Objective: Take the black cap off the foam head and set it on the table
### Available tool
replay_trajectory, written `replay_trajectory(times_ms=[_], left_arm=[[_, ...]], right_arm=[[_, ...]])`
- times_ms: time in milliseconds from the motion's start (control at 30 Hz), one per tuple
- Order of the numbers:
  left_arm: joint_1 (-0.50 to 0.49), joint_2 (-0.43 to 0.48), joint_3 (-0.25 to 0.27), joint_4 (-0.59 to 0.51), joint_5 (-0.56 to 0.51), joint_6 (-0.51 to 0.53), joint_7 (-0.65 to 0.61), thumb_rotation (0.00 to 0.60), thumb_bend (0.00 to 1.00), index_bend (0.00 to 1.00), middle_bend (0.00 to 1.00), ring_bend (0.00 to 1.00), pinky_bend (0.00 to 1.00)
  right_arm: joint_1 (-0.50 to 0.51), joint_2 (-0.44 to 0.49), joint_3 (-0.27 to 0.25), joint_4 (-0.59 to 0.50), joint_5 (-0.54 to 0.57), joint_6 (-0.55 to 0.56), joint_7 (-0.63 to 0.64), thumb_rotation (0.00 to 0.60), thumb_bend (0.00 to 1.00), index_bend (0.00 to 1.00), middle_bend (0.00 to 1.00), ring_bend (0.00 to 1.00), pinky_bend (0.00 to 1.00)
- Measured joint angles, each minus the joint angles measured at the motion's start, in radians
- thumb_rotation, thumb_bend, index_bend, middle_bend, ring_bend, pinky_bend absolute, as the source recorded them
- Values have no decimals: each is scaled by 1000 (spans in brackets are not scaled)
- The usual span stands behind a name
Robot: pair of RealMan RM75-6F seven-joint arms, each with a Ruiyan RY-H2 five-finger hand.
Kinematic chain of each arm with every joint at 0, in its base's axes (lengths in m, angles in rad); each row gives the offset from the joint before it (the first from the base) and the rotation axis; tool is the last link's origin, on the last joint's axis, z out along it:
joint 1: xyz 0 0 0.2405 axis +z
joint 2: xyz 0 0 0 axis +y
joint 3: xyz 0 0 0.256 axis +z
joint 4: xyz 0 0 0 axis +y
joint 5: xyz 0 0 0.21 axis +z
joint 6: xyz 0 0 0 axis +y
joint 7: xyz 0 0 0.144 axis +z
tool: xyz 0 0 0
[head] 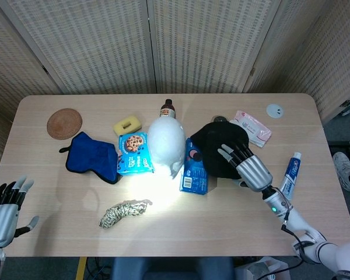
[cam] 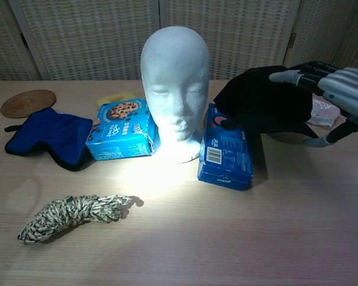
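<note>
The right robot hand (head: 248,169) grips the soft black cap (head: 221,149) (floppy, rumpled) beside the smooth white foam head (head: 167,146); the left robot hand (head: 3,207) is open.

Far left: round woven coaster (head: 64,123). Right of it, blue eye mask, then blue cookie box (head: 135,153). Yellow sponge (head: 128,125) behind the box, brown bottle (head: 167,108) further right. Second blue box (head: 195,167) mid-table. Rope bundle (head: 124,212) near edge. Pink packet (head: 252,127) and white disc (head: 274,110) far right; toothpaste tube (head: 290,175) right edge.
</note>
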Motion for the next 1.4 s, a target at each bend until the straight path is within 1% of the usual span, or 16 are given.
replay_trajectory(times_ms=[133,333,633,700,900,1000,1133,1200,1233,1300,1333,1400], left_arm=[[-1,3,2,-4,6,-1,1,600,203,122,51,69,15],[0,7,3,-12,7,2,8,600,202,122,51,69,15],[-4,9,2,-20,1,-5,16,600,203,122,51,69,15],[-5,8,2,-19,4,-6,16,600,202,122,51,69,15],[-4,7,-3,-10,1,1,8,600,203,122,51,69,15],[-6,3,-7,-1,-5,-1,1,600,203,122,51,69,15],[-12,-5,-12,10,-9,-6,-1,600,203,122,51,69,15],[-15,-7,-15,14,-10,-8,-2,600,203,122,51,68,15],[-17,-8,-17,16,-11,-9,-3,600,203,122,51,69,15],[-20,-11,-19,20,-11,-10,-5,600,203,122,51,69,15],[-21,-13,-20,23,-12,-11,-6,600,203,122,51,69,15],[-24,-16,-23,26,-12,-12,-7,600,203,122,51,69,15]], right_arm=[[-19,46,-9,-68,16,-63,-79,600,0,0,0,0,0],[-25,72,-8,-124,39,-137,-162,600,0,0,0,0,0],[-17,97,-8,-184,34,-190,-228,600,0,0,0,0,0],[-17,99,-5,-188,26,-176,-230,600,0,0,0,0,0],[-32,124,21,-228,4,-74,-229,600,0,0,0,0,0],[-56,147,44,-268,7,-11,-245,600,0,0,0,0,0],[-99,191,71,-348,24,63,-276,600,0,0,3,0,3],[-120,217,79,-388,34,82,-294,600,0,1,35,15,42],[-135,238,83,-415,42,93,-309,600,0,15,59,31,66],[-160,270,88,-454,58,108,-335,600,0,73,107,67,98],[-176,289,91,-480,69,116,-350,600,0,100,122,78,109],[-201,318,93,-518,87,128,-369,600,0,124,136,89,142]])
